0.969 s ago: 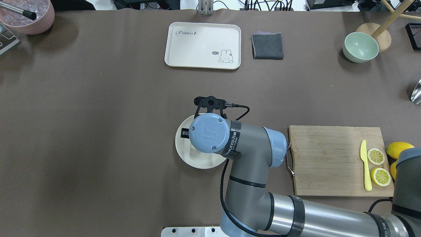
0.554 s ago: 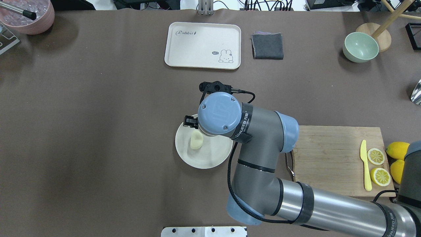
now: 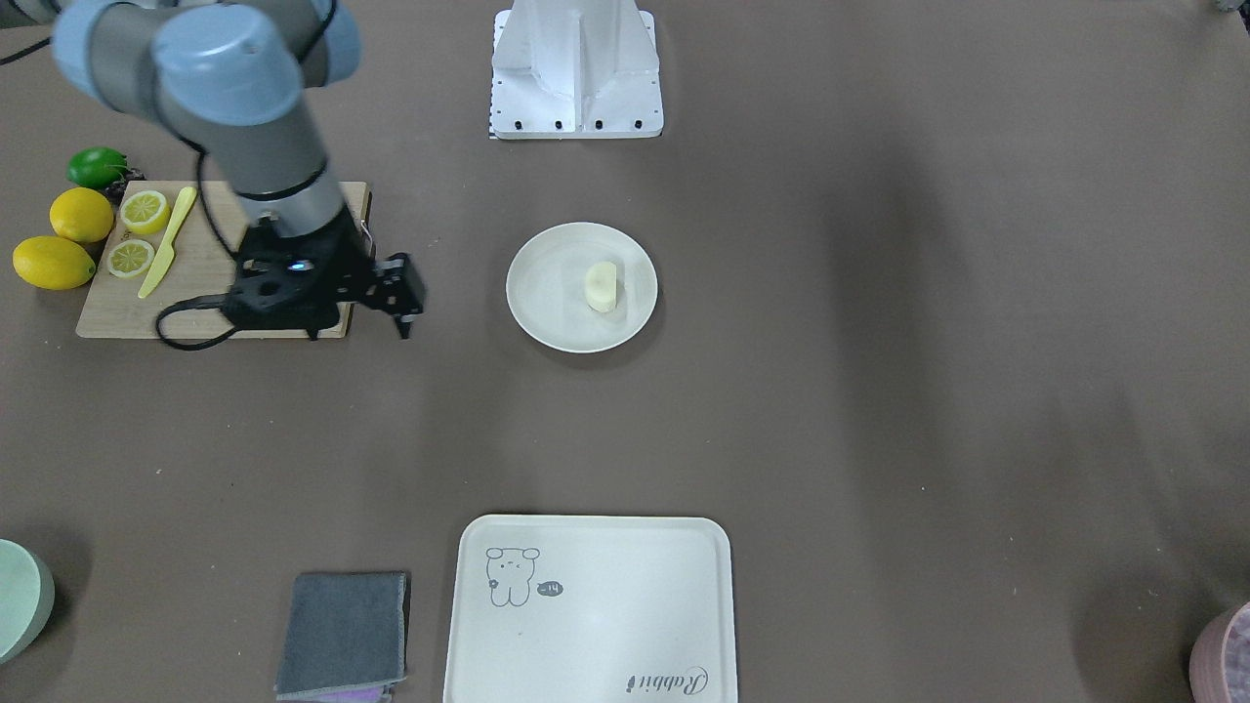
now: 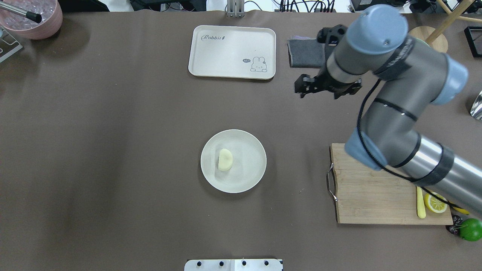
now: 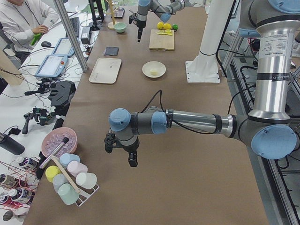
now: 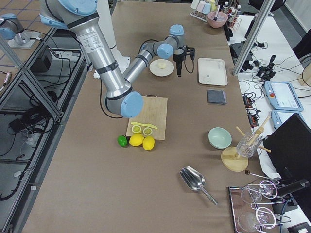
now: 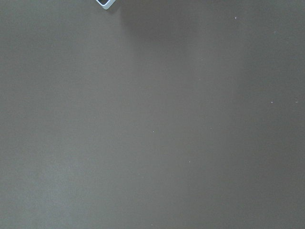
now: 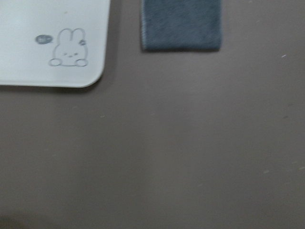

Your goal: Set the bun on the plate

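Note:
The pale cream bun (image 4: 225, 159) lies on the round off-white plate (image 4: 248, 165) at mid-table, a little left of the plate's centre; the front-facing view shows the same bun (image 3: 602, 286) on the plate (image 3: 552, 293). My right gripper (image 4: 318, 92) hangs open and holds nothing, well away from the plate to the back right, near the grey cloth; it also shows in the front-facing view (image 3: 358, 322). The left gripper (image 5: 132, 161) shows only in the exterior left view, low over bare table far to the left, and it holds nothing, though I cannot tell whether it is open or closed.
A cream rabbit tray (image 4: 232, 52) and a grey cloth (image 4: 305, 52) lie at the back. A wooden cutting board (image 4: 369, 195) with a yellow knife (image 4: 420, 207), a lemon half (image 4: 435, 202) and a lime (image 4: 470, 229) sits front right. A pink bowl (image 4: 32, 19) stands back left.
The right arm rose off the plate and swung back and to the right, toward the cloth. The bun stays on the plate, now uncovered.

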`<state>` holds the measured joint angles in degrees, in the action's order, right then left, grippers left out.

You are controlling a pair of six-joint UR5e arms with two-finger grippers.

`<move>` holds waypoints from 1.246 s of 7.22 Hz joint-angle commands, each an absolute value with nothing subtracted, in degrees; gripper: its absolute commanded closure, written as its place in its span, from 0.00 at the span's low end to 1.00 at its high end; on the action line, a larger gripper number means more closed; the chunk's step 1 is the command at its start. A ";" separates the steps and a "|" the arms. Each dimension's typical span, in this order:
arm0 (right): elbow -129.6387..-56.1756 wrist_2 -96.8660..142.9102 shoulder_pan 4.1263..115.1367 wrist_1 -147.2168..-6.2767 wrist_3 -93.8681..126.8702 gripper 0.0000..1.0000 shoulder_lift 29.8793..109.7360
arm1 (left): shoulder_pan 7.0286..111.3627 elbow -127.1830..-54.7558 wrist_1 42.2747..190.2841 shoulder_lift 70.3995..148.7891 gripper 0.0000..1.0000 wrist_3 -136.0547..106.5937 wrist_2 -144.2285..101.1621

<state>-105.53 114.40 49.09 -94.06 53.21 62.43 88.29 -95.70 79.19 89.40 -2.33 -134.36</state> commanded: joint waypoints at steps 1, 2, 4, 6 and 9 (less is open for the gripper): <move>-106.52 122.57 64.88 -98.68 28.57 0.00 71.51 | 88.33 -95.89 79.19 89.38 0.02 -2.37 -134.56; -106.44 128.35 71.82 -99.92 19.25 0.00 75.98 | 88.33 -95.89 79.19 89.38 0.02 -2.37 -134.56; -106.79 132.10 83.27 -99.76 0.34 0.00 89.50 | 88.33 -95.89 79.28 89.38 0.02 -2.37 -134.56; -106.00 131.66 90.58 -99.76 -7.70 0.00 99.89 | 88.33 -95.89 79.28 89.47 0.02 -2.37 -134.56; -106.08 131.75 94.03 -100.02 -7.82 0.00 104.33 | 88.33 -95.89 79.28 89.39 0.02 -2.37 -134.56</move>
